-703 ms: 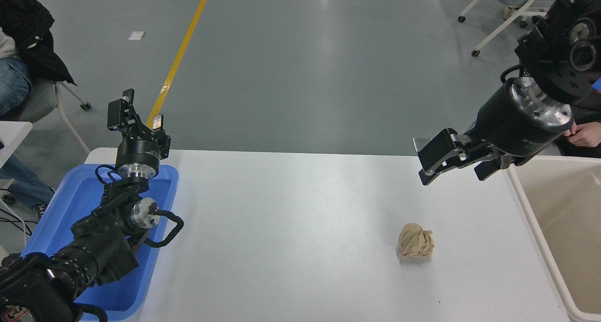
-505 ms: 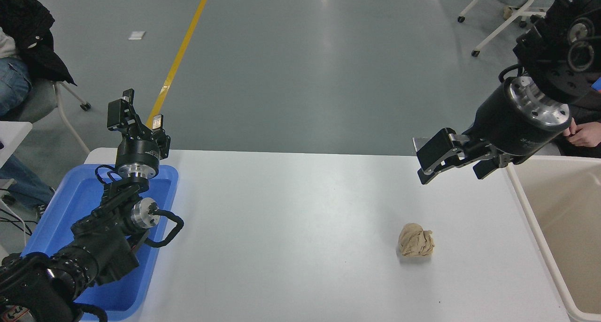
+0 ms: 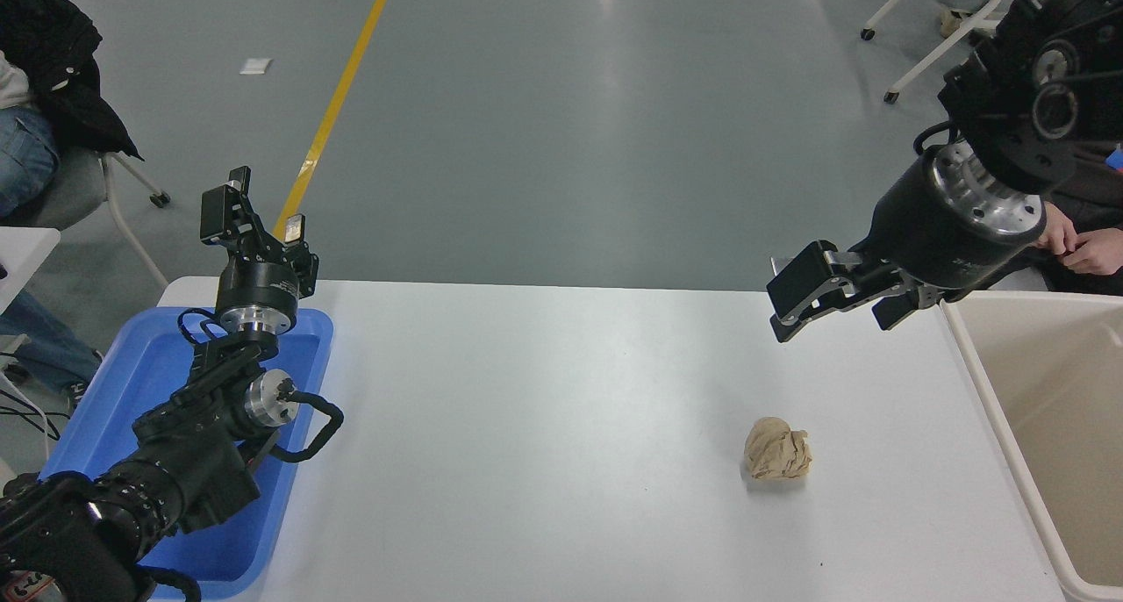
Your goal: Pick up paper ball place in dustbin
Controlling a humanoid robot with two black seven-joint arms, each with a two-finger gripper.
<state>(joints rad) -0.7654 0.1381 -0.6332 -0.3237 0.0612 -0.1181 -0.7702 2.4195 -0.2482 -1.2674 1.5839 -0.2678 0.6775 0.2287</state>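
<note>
The tan crumpled paper ball (image 3: 777, 449) lies on the white table, right of the middle. My right gripper (image 3: 832, 319) is open and empty. It hangs in the air above the table's far right part, well behind the ball and apart from it. The cream-beige dustbin (image 3: 990, 406) stands at the table's right edge, to the right of the ball, and only its left part shows. My left arm is parked at the lower left with its gripper (image 3: 263, 205) open and empty, held up over the blue tray.
A shallow blue tray (image 3: 83, 413) lies at the table's left end under the left arm. A person's hands (image 3: 1075, 242) show at the right edge behind the dustbin. Another person sits at the far left. White chair legs (image 3: 930, 45) stand at top right.
My right gripper has moved a little to the left and slightly away from the dustbin, still open. The paper ball and the left arm have not moved.
</note>
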